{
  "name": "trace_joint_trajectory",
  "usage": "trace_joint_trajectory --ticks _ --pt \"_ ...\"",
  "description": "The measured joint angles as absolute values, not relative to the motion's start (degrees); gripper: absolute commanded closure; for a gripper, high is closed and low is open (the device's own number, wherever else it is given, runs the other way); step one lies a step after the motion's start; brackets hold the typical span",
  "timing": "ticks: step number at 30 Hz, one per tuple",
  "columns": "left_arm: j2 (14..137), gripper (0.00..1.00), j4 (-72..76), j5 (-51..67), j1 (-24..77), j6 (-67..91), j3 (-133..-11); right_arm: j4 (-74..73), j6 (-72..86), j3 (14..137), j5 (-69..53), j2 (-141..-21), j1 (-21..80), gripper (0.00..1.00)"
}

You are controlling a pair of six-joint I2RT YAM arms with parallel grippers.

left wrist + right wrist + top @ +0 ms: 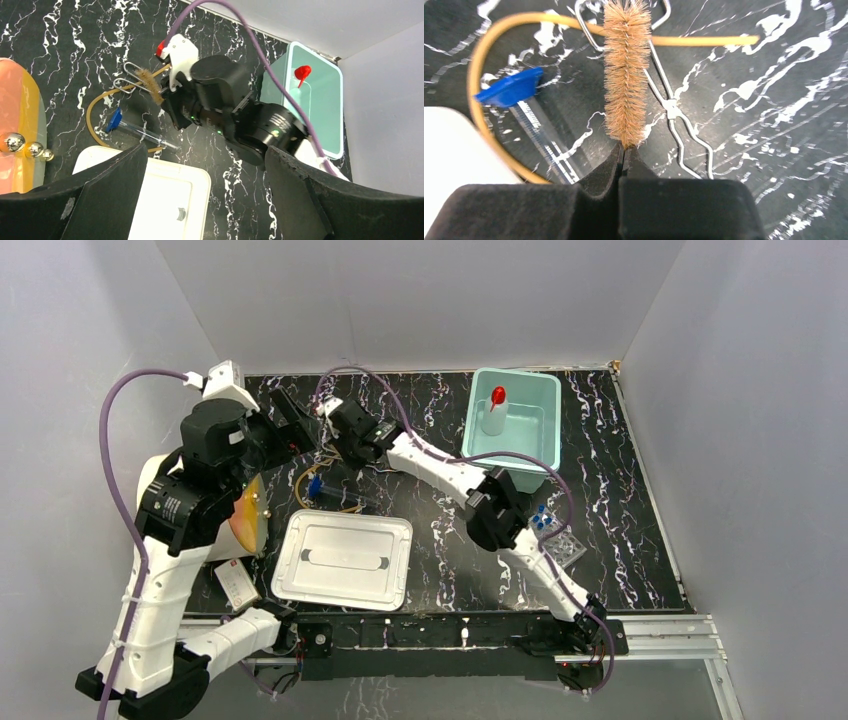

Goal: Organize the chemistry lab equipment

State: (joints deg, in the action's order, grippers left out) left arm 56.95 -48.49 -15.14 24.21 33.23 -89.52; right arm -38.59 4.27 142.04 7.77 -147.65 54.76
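- We are seeing the right gripper [624, 159] clenched on the near end of the brush [626, 70]. The brush is held up off the surface [774, 75], crossing over the rubber tubing [479, 65].
- The pinch is sitting right at the end of the bristles, so we are expecting a thin hold. The brush could be swinging or slipping out as it rises.
- The bristles are clear above the tubing, so a lift is unlikely to be dragging that loop along. That would be nudging the blue-capped tube [509, 87] lying within the curve, and it looks likely to roll.
- The wire clip [674, 110] is running under the brush head, and its loop is clear of the bristles.
- The left gripper [290, 425] is hanging released and holding nothing, well above the same spot. We are judging that a straight rise by the right arm risks the two arms bumping.
- The squeeze bottle [494, 410] is standing in the green bin [545, 390]. The tube rack [560, 545] is sitting just beside the right arm, where a wide swing could be knocking it.
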Motion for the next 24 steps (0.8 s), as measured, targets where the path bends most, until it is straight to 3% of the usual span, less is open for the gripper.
trace_joint_trajectory --ticks 12,24 --pt "56.9 0.13 -48.2 -13.4 24.2 33.5 -90.9 -35.9 7.1 133.3 11.9 -125.7 50.8 1.00" --pt "55.0 0.13 -45.5 -11.0 24.2 34.8 -80.2 -35.0 9.7 111.8 16.6 -101.4 29.1 1.00"
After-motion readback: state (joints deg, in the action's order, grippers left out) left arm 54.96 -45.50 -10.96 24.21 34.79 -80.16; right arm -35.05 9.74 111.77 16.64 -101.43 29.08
